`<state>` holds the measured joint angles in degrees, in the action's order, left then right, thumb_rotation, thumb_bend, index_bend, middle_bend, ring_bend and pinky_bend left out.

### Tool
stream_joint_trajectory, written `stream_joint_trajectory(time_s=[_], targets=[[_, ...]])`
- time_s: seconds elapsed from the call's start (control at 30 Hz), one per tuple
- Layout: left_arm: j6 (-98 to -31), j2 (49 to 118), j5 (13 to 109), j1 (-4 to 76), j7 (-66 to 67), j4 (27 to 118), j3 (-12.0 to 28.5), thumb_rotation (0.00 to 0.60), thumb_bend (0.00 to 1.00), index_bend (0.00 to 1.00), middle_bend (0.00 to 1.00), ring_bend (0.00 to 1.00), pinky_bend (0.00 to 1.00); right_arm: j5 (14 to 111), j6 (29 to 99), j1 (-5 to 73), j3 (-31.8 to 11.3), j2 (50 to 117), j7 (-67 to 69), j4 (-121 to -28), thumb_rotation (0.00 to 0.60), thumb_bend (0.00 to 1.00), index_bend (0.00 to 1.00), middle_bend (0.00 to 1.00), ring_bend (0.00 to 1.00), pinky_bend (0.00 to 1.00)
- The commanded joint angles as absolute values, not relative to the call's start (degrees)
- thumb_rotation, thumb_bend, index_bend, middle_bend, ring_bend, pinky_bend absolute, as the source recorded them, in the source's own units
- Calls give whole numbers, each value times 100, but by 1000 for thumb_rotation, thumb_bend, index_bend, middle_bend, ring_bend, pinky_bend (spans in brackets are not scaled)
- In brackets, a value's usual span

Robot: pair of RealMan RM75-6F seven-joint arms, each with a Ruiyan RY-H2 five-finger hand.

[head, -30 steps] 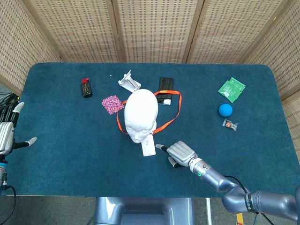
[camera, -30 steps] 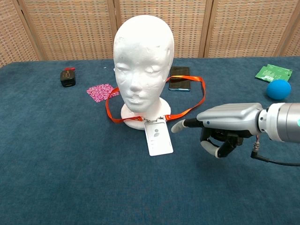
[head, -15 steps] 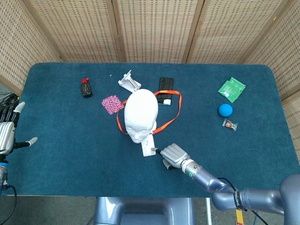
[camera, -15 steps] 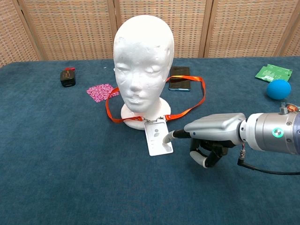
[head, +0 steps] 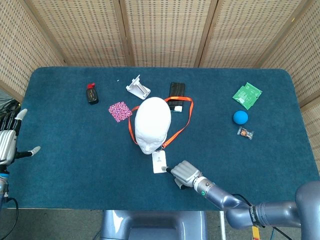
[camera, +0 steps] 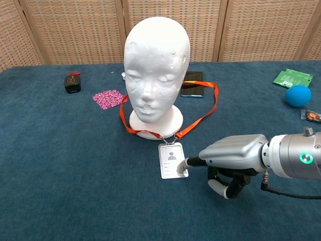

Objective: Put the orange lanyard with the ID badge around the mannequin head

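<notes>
Right hand was curled, nothing gripped, one fingertip pressed on the ID badge. Left hand was kept open at the table edge. Orange lanyard was looped around the mannequin head base; task was still under way, the fingertip dragging the badge toward the front.

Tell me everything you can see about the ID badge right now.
The ID badge is a white upright card in a clear-looking holder, with a small grey portrait mark and faint lines. It lies flat on the blue table before the mannequin head, clipped to the orange lanyard. A fingertip of the right hand presses its lower right corner.
</notes>
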<state>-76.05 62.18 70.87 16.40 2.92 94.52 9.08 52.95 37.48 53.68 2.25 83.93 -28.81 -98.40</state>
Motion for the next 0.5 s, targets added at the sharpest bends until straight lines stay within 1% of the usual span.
stream_joint_trajectory(time_s=[0.03, 0.37, 0.5], targets=[[-7603, 6220, 7089, 1636, 295, 9452, 912, 600, 6, 0, 0, 0, 0, 5289, 3755, 5426, 354, 8291, -2969, -10053, 600, 872, 163, 808, 891, 994], [-7581, 6213, 7112, 1619, 286, 9471, 928, 600, 7, 0, 0, 0, 0, 5357, 3738, 5644, 864, 7938, -3347, -10832, 600, 873, 176, 809, 891, 994], [-7573, 6220, 7114, 1618, 306, 9474, 933, 600, 7, 0, 0, 0, 0, 5553, 3764, 5662, 946, 7780, -3323, -11079, 600, 876, 192, 810, 891, 994]])
